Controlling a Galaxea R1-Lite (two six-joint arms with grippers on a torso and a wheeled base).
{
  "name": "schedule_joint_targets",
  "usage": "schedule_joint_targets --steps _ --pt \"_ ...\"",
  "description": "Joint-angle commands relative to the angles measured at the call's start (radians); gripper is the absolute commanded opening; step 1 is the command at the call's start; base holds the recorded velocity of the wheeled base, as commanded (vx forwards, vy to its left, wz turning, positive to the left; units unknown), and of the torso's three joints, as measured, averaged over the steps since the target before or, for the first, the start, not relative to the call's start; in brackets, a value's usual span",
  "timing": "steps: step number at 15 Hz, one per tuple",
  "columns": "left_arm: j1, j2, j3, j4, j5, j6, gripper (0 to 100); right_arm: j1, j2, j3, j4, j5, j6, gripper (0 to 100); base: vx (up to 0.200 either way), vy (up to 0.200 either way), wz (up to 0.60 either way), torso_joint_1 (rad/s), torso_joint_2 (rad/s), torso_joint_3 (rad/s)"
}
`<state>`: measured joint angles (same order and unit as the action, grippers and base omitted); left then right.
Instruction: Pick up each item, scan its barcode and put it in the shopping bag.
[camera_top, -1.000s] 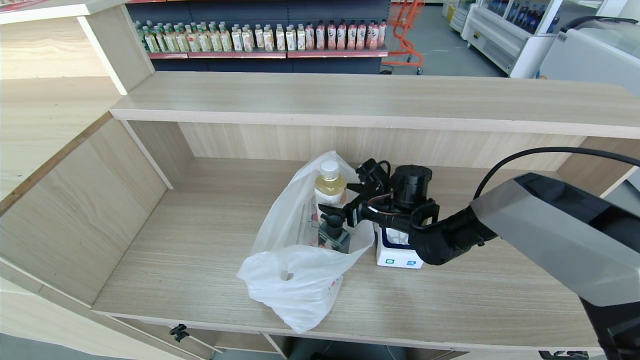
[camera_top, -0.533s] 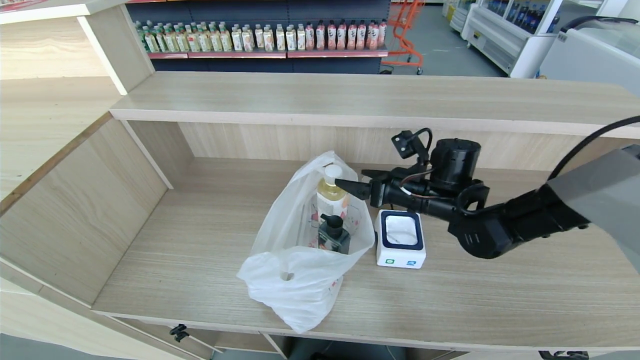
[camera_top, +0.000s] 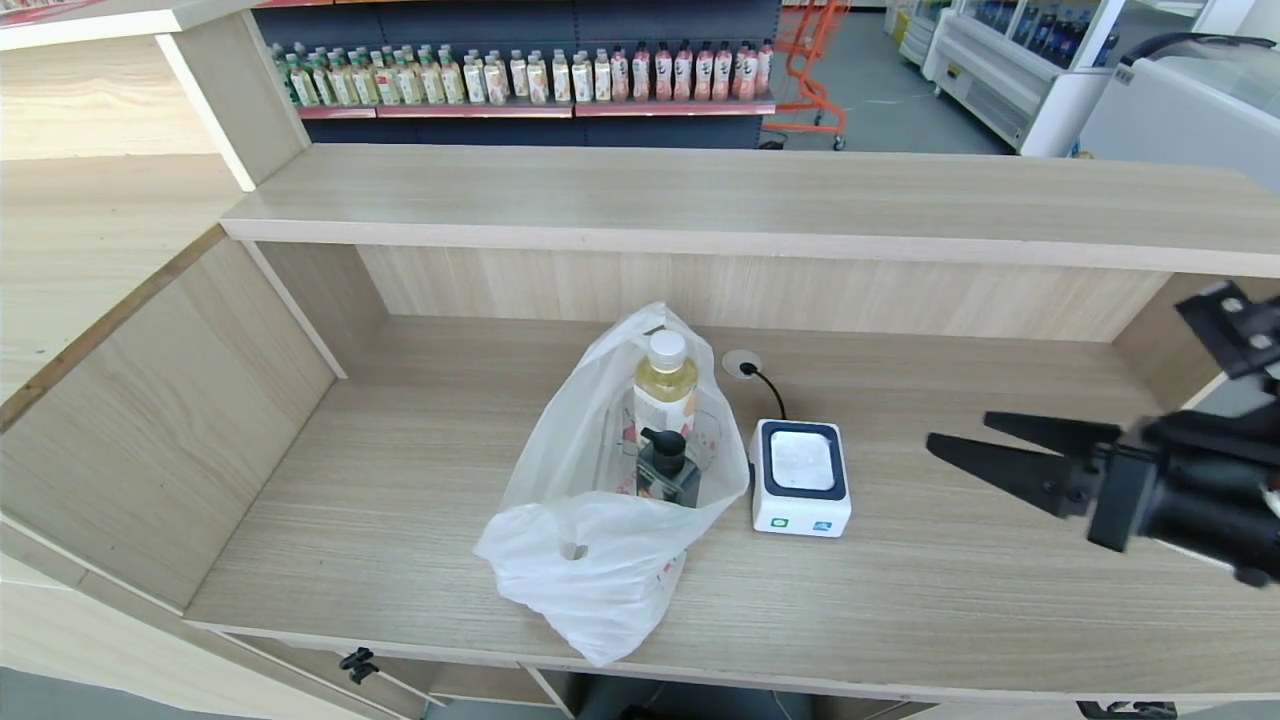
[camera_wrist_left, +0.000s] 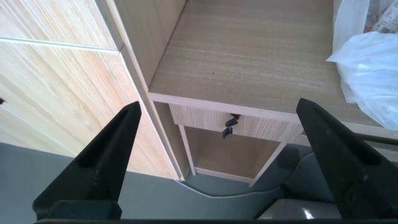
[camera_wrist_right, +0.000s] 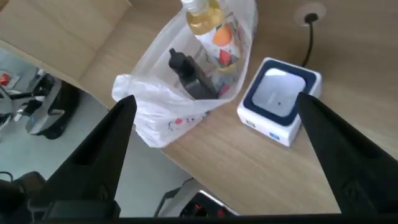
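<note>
Since bottle (camera_top: 664, 385) and pump (camera_top: 666, 466) stand in the bag (camera_top: 590, 565), left gripper (camera_wrist_left: 217, 107) and right gripper (camera_top: 958, 431) fingers released and empty, packing looks finished.

blocked: shopping bag (camera_top: 600, 560), scanner (camera_top: 800, 497) mid-counter | free: bare counter (camera_top: 400, 500) either side | ledge (camera_top: 700, 200) overhead

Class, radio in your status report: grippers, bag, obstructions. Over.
Left gripper open, empty, near counter's front corner. Right gripper open, empty, right of scanner. Bottle and pump dispenser standing in shopping bag. Nothing over the bag's mouth.
</note>
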<state>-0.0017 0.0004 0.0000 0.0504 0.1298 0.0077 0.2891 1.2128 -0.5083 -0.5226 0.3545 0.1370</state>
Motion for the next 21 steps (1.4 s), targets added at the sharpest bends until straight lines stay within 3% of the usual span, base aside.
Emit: schedule_joint_targets --steps 1,4,6,8,10,15,16,21 --pt "0.000 0.000 0.000 0.000 0.001 0.000 100 -0.154 -0.679 0.372 0.331 -0.241 -0.063 100 0.000 0.000 0.00 0.000 0.00 0.000" --pt "0.000 0.000 0.000 0.000 0.001 0.000 100 -0.272 -0.995 0.508 0.355 -0.264 -0.116 100 0.000 0.000 0.00 0.000 0.00 0.000" --pt "0.000 0.000 0.000 0.000 0.001 0.000 100 -0.298 -1.184 0.481 0.538 -0.267 -0.119 100 0.000 0.000 0.00 0.000 0.00 0.000" --pt "0.000 0.000 0.000 0.000 0.001 0.000 100 -0.291 -1.213 0.508 0.467 -0.301 -0.178 100 0.000 0.000 0.00 0.000 0.00 0.000" --pt "0.000 0.000 0.000 0.000 0.001 0.000 100 -0.291 -1.213 0.508 0.509 -0.407 -0.155 100 0.000 0.000 0.00 0.000 0.00 0.000" --pt "0.000 0.000 0.000 0.000 0.001 0.000 100 -0.291 -1.213 0.508 0.515 -0.407 -0.128 100 0.000 0.000 0.00 0.000 0.00 0.000" --pt "0.000 0.000 0.000 0.000 0.001 0.000 100 -0.291 -1.213 0.508 0.515 -0.407 -0.126 0 0.000 0.000 0.00 0.000 0.00 0.000" --pt "0.000 0.000 0.000 0.000 0.001 0.000 100 -0.291 -1.213 0.508 0.515 -0.407 -0.128 0 0.000 0.000 0.00 0.000 0.00 0.000"
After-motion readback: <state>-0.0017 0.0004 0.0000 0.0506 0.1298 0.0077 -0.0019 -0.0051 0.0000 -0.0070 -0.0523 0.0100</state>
